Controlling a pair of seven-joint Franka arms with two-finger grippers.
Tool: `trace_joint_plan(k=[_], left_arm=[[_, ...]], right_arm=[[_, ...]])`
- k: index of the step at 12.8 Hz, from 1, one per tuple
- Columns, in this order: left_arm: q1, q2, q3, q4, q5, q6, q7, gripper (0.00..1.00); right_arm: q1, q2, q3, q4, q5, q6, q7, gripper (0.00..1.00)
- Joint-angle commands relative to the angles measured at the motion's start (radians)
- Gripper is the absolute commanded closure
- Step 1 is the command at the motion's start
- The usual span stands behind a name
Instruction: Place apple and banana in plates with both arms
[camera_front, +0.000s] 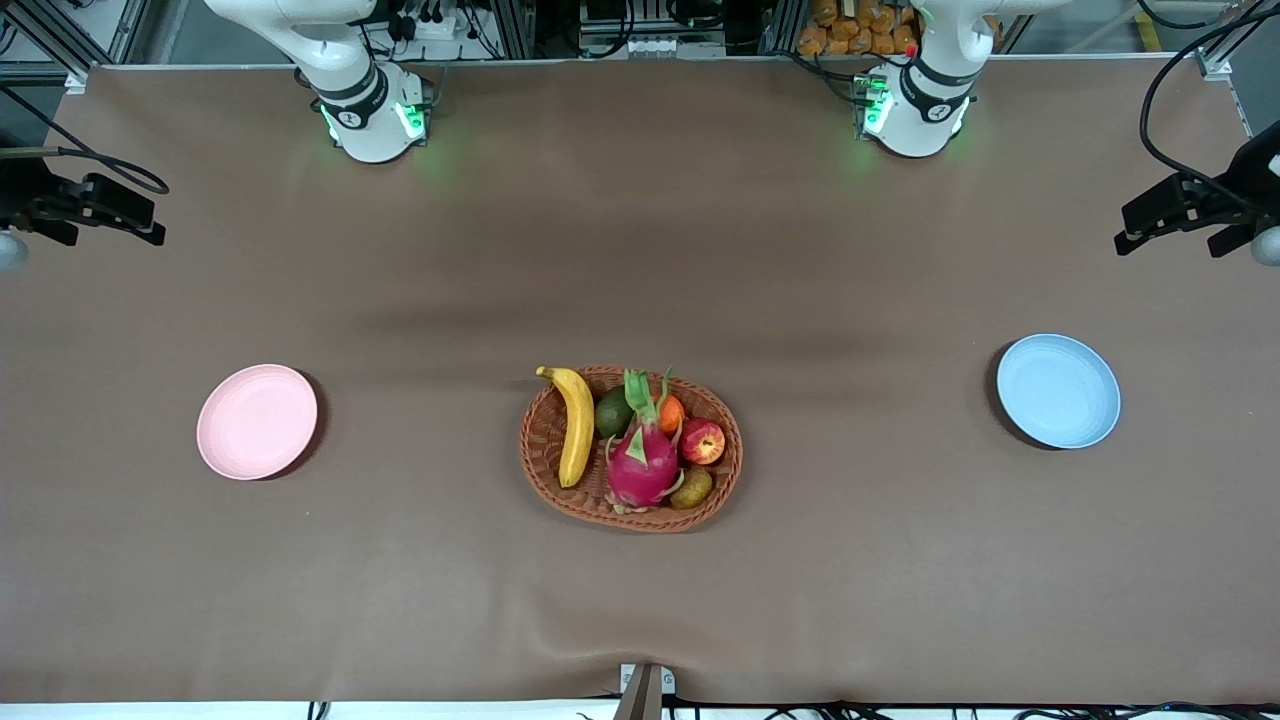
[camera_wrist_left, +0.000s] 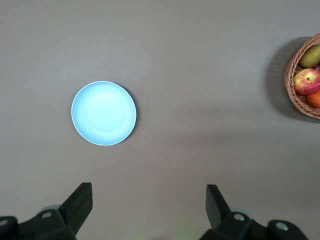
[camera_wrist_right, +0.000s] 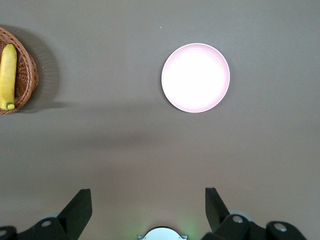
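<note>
The apple (camera_front: 703, 441) and the banana (camera_front: 576, 425) lie in a brown wicker basket (camera_front: 540, 440) in the middle of the table. The pink plate (camera_front: 257, 421) is empty toward the right arm's end. The blue plate (camera_front: 1058, 390) is empty toward the left arm's end. My left gripper (camera_wrist_left: 148, 192) is open and empty, high over bare table, with the blue plate (camera_wrist_left: 104, 113) and the apple (camera_wrist_left: 307, 81) in its view. My right gripper (camera_wrist_right: 146, 195) is open and empty, high over bare table, with the pink plate (camera_wrist_right: 195, 77) and the banana (camera_wrist_right: 7, 75) in its view. Both hands are in the front view.
The basket also holds a magenta dragon fruit (camera_front: 642, 460), an orange fruit (camera_front: 671, 413), a green avocado (camera_front: 612, 412) and a brownish fruit (camera_front: 692, 487). My black grippers hang at both table ends (camera_front: 90, 205) (camera_front: 1190, 205). The brown cloth has a ripple at its front edge.
</note>
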Motion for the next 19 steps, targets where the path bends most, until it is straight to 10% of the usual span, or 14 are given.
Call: trace_joint_plan(k=[1, 19], left_arm=[[-0.004, 0.014, 0.001, 0.027, -0.009, -0.021, -0.011, 0.0], [-0.03, 0.357, -0.203, 0.036, -0.218, 0.24, 0.323, 0.0]], right_arm=[[0.006, 0.014, -0.005, 0.026, 0.0, -0.017, -0.006, 0.0], [0.011, 0.03, -0.004, 0.025, 0.0, -0.011, -0.005, 0.0]])
